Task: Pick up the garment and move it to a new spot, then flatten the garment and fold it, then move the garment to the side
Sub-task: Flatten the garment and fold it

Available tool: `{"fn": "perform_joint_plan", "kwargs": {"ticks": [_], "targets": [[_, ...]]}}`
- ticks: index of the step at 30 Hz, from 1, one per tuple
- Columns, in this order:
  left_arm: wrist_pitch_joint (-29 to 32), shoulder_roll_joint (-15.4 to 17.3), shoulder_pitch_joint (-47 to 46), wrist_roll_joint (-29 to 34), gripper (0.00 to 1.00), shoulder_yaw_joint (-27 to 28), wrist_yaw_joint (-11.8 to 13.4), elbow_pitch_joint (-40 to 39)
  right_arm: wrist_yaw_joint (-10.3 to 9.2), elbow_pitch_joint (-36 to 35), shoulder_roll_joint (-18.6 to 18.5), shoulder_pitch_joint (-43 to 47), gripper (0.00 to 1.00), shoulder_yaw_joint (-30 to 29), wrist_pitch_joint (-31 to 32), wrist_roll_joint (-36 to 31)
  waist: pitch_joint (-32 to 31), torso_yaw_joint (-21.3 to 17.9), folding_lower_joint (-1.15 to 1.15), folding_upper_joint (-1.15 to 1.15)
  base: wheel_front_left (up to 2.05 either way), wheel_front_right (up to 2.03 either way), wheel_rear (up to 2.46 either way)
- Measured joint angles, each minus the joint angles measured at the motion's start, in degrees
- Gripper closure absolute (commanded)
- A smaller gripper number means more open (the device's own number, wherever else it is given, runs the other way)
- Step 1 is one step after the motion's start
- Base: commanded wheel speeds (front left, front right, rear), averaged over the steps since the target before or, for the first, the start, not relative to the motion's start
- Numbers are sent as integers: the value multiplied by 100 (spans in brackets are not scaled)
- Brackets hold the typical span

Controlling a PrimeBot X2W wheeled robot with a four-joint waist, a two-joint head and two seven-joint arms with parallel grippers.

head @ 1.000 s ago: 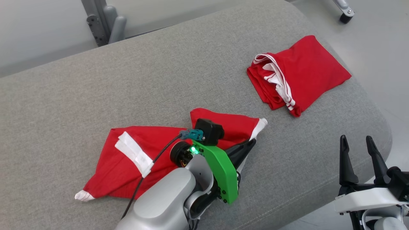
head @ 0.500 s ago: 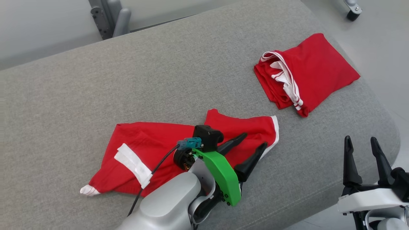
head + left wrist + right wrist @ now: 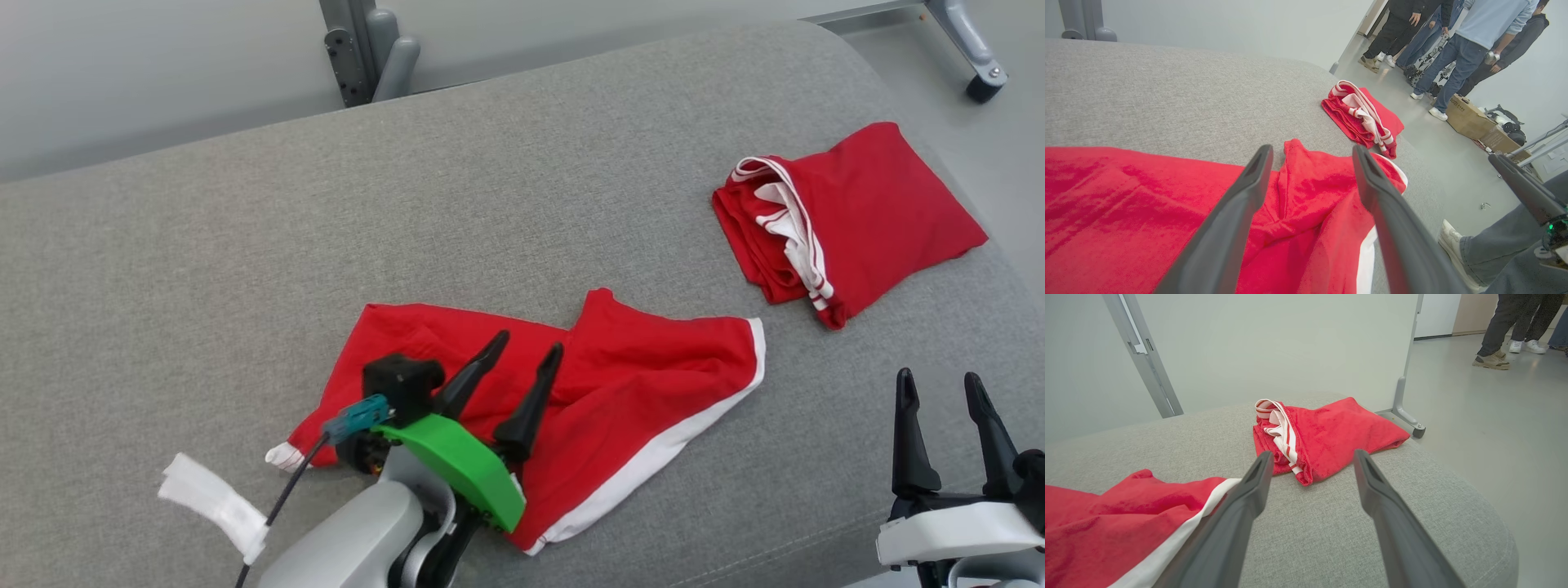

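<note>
The red garment [image 3: 637, 384], trimmed in white along one edge, is lying spread but creased on the grey upholstered surface [image 3: 245, 269], near that surface's front edge and roughly at its middle in the head view. One corner is ending in a white tip at the lower left, close beside the left arm. The left gripper [image 3: 528, 343] is hanging over the left half of this garment with its two dark fingers [image 3: 1241, 212] standing spread apart; the left wrist view is showing red cloth beneath and between them but nothing pinched, so the gripper is holding nothing. Whether the fingertips are touching the cloth cannot be told. The right gripper [image 3: 937, 377] is waiting at the lower right, at the front edge of the surface and well apart from the spread garment, its fingers [image 3: 1241, 506] likewise parted and carrying nothing. A second red garment [image 3: 882, 204], folded into a compact bundle with white striped bands showing at its open side, is sitting at the far right corner of the surface, apart from the first. A white tape tag [image 3: 214, 505] is fixed to the left arm's black cable [image 3: 282, 506]. Several persons [image 3: 1474, 36] are standing on the floor beyond the surface, near a cardboard box [image 3: 1459, 116].
</note>
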Motion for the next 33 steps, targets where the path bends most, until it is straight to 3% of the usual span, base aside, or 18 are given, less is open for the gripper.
{"fn": "perform_joint_plan", "kwargs": {"ticks": [9,15,17,25,33], "targets": [[-59,983,890,221,0,706,769,-1017,-1,2,1,125,0,-38,0,-46,-214,299,0,0,0,0,0],[282,1516,1196,101,0,805,1057,-1029,-1,-5,2,146,0,-29,0,-96,-321,466,0,0,0,0,0],[491,1568,1207,-87,0,849,1044,-996,-1,-12,1,147,0,-22,0,-97,-333,512,0,0,0,0,0],[1241,1592,1094,-681,0,861,568,-468,-1,-14,2,105,0,70,0,-102,-219,561,0,0,0,0,0],[1445,1394,884,-928,0,855,83,-38,-1,-20,1,89,0,51,0,-101,-98,437,0,0,0,0,0]]}}
